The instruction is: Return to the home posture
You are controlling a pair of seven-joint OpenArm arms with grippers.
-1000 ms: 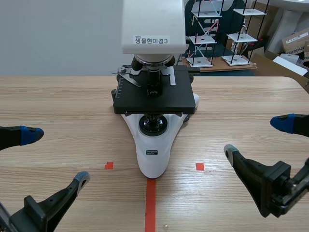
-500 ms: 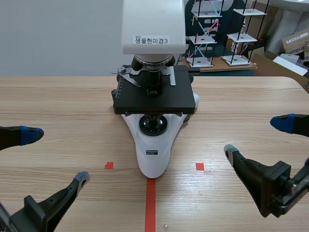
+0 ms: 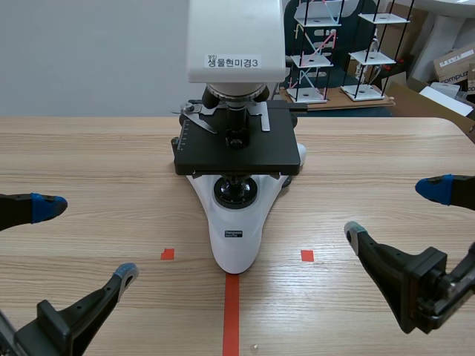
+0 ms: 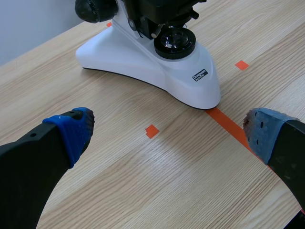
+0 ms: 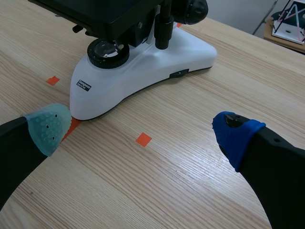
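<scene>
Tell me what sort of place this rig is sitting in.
Most likely a teaching or science lab. A labelled microscope stands on the wooden table. Rod-and-plate model stands sit on a surface behind it, and cardboard boxes are at the far right.

The microscope (image 3: 236,222) stands on the worktop (image 3: 89,163), the left tool (image 3: 87,239) to its left and the right tool (image 3: 394,211) to its right, both apart from it.
</scene>
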